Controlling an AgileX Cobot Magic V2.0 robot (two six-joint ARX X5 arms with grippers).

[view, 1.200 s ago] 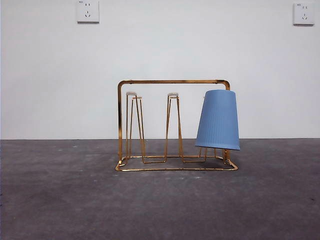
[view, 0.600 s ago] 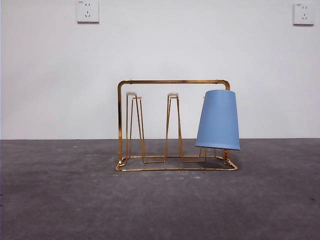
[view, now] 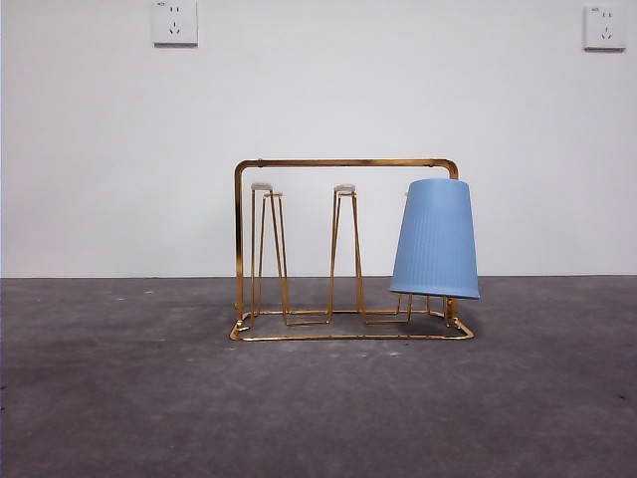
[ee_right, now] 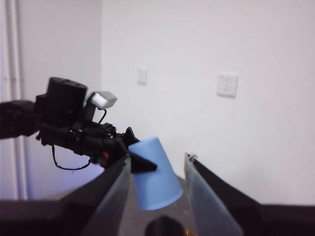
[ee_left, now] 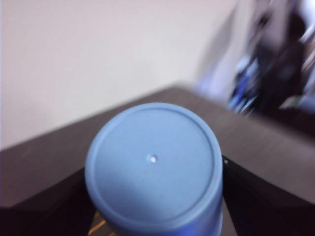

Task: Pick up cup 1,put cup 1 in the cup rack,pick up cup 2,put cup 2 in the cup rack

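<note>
We see one blue cup (view: 434, 239) inverted on the cup rack (view: 343, 163) at 3 o'clock; our left tool (ee_left: 155, 216) grasps the second cup (ee_left: 153, 167); our right tool (ee_right: 156, 196) waits released.

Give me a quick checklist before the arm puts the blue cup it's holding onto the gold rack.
1. Grip: the left gripper has its jaws on either side of the held blue plastic cup: ok.
2. The racked blue ribbed cup sits upside down, slightly tilted, at the right end of the gold wire cup rack: ok.
3. Free pegs: the middle white-tipped peg and the left white-tipped peg are bare: ok.
4. The right gripper is open and empty, away from the rack: ok.
5. Held cup lined up over a peg: cannot tell, since it is outside the front view.
</note>
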